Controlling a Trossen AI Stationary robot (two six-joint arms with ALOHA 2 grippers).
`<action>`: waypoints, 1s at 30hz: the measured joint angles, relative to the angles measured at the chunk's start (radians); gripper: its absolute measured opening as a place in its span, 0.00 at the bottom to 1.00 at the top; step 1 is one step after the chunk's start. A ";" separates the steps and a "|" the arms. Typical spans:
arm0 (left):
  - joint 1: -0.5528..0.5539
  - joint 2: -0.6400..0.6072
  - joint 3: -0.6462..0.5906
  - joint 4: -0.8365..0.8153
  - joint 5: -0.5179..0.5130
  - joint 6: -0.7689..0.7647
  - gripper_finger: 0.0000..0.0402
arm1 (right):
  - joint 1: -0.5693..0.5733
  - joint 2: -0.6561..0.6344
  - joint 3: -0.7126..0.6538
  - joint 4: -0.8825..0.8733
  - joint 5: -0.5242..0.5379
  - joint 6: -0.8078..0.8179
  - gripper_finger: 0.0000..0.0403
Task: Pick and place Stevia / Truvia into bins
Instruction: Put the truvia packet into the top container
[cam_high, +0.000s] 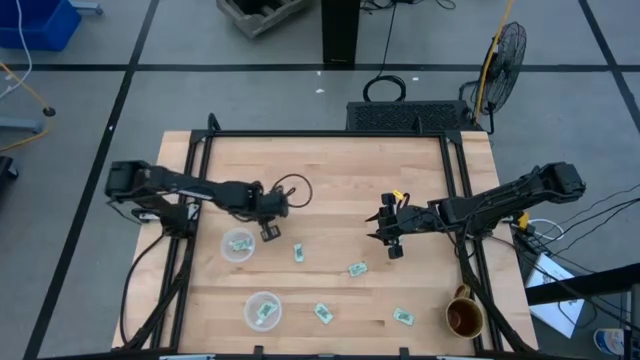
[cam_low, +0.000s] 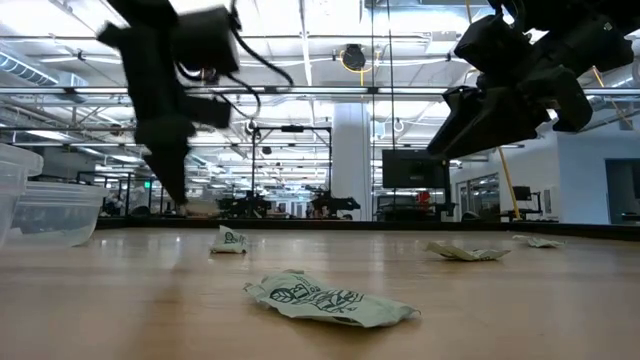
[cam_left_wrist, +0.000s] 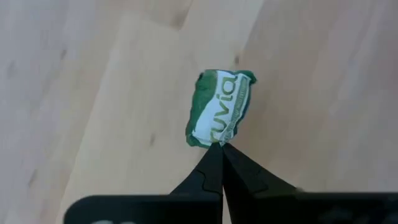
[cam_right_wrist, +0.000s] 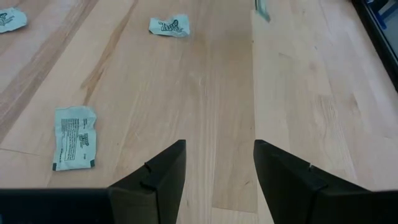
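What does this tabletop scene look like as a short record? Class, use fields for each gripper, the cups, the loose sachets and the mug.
left gripper: fingers shut on a green Truvia sachet, above the table beside the upper cup
right gripper: fingers open, holding nothing, over bare wood
cups: two clear ones; lower cup holds a sachet
loose sachets: four on the table, for example one near the middle
mug: brown, at the near right corner

Two dark arms, black looping cable, tapered fingers.

A brown-gold ceramic mug with a handle is standing at the near right corner of the pale wooden tabletop. A black round floor fan is standing beyond it.
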 joint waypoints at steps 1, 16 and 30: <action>-0.023 -0.032 0.000 -0.034 -0.002 -0.034 0.01 | 0.000 0.000 0.000 0.001 0.000 0.000 0.45; -0.514 -0.266 0.002 -0.298 0.114 -0.715 0.01 | 0.000 0.000 0.000 0.002 -0.001 0.054 0.45; -0.598 -0.115 -0.004 -0.403 0.019 -0.823 0.02 | 0.000 0.000 0.000 0.002 -0.001 0.079 0.45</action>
